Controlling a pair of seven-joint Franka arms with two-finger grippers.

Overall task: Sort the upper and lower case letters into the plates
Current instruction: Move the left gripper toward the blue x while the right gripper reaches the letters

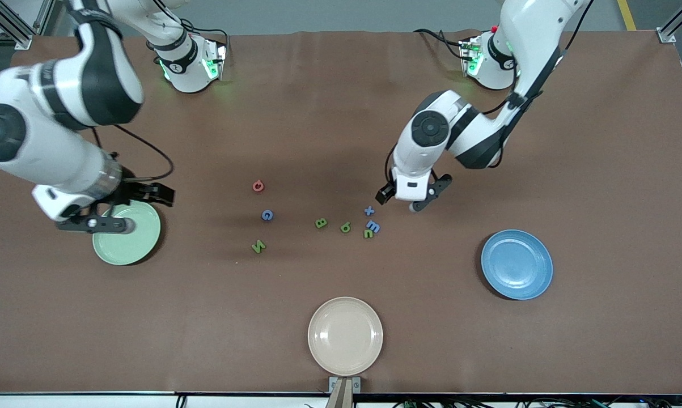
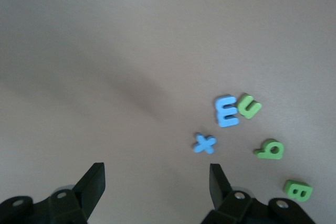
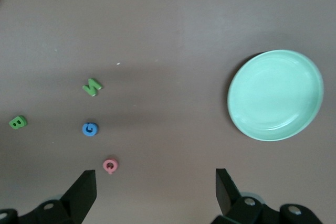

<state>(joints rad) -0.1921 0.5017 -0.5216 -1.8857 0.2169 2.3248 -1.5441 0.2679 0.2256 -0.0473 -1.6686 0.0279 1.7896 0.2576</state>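
the brown tabletop point(image 1: 341, 113) has wide bare stretches along the edge by the arm bases and at both ends, so there is open room around the small cluster of letters in the middle. the left gripper point(image 1: 411, 199) hangs low over the tabletop just beside the blue x point(image 1: 369, 211), its fingers point(image 2: 95, 182) spread with nothing between them. the right gripper point(image 1: 126, 209) is moving high above the table near the light green plate point(image 1: 134, 249), fingers point(image 3: 84, 188) spread wide and empty. readable shapes: the blue x, a blue e point(image 1: 373, 226) touching a green letter point(image 1: 368, 233) that reads like n or u, a green b point(image 1: 345, 228) in lower case, a green capital b point(image 1: 321, 223), a blue g point(image 1: 267, 215), a green n point(image 1: 258, 246) and a red letter point(image 1: 258, 186) that looks like a q or a; its case i cannot tell. all eight lie on the bare tabletop, none in a plate. the blue plate point(image 1: 516, 264) sits toward the left arm's end, the light green plate toward the right arm's end, and a beige plate point(image 1: 345, 336) lies close to the edge nearest the front camera, mid-length. all three plates are well apart from the letters.
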